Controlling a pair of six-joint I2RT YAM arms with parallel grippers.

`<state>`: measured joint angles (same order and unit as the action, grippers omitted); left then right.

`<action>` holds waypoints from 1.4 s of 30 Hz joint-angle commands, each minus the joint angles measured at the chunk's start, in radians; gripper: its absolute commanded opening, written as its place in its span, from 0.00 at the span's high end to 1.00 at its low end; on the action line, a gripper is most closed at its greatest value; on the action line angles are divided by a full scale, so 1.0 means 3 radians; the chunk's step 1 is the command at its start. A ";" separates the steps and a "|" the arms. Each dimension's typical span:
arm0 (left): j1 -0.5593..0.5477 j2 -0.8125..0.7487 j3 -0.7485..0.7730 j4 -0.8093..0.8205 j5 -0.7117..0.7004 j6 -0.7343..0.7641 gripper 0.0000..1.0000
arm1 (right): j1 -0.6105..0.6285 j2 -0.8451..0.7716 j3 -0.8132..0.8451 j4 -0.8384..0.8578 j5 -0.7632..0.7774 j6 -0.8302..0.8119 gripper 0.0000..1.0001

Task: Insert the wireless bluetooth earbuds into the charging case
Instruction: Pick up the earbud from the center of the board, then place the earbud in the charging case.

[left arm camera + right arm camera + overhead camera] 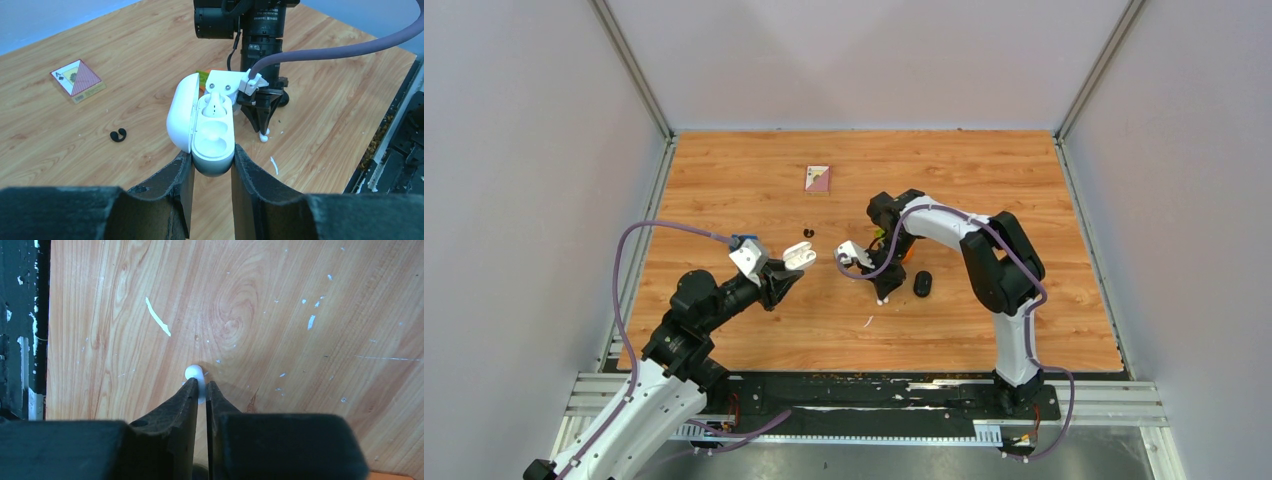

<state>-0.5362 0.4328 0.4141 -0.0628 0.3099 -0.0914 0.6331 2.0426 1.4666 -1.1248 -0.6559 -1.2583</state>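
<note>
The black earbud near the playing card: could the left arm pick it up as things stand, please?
Probably not: the left gripper is shut on the open white charging case, though nothing covers the black earbud.

Wooden table (724, 180) enclosed by plain walls (514, 150).
Pale grey panels are joined by aluminium posts (636, 75) at the upper corners.

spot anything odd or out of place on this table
A thin white sliver lies loose near the right gripper, which pinches a white earbud; it looks like a chipped scrap. A playing card lies toward the far side, unrelated to the earbuds. Nothing looks spilled.
</note>
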 commanded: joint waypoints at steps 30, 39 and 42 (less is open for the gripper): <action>0.0016 0.0228 -0.0055 0.0745 0.1136 -0.0211 1.00 | -0.0266 -0.2179 0.0610 0.0088 -0.0840 0.1653 1.00; 0.0013 0.0300 -0.0059 0.0757 0.1203 -0.0173 1.00 | 0.0542 -0.1678 0.1550 -0.0115 -0.0277 0.1852 1.00; 0.0013 0.0321 -0.0051 0.0732 0.1213 -0.0136 1.00 | 0.0814 -0.1636 0.1569 -0.0089 -0.0001 0.1938 1.00</action>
<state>-0.5362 0.5224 0.4000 0.1165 0.6521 -0.1467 0.7918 1.5490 1.8854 -1.1366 -0.7650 -0.7357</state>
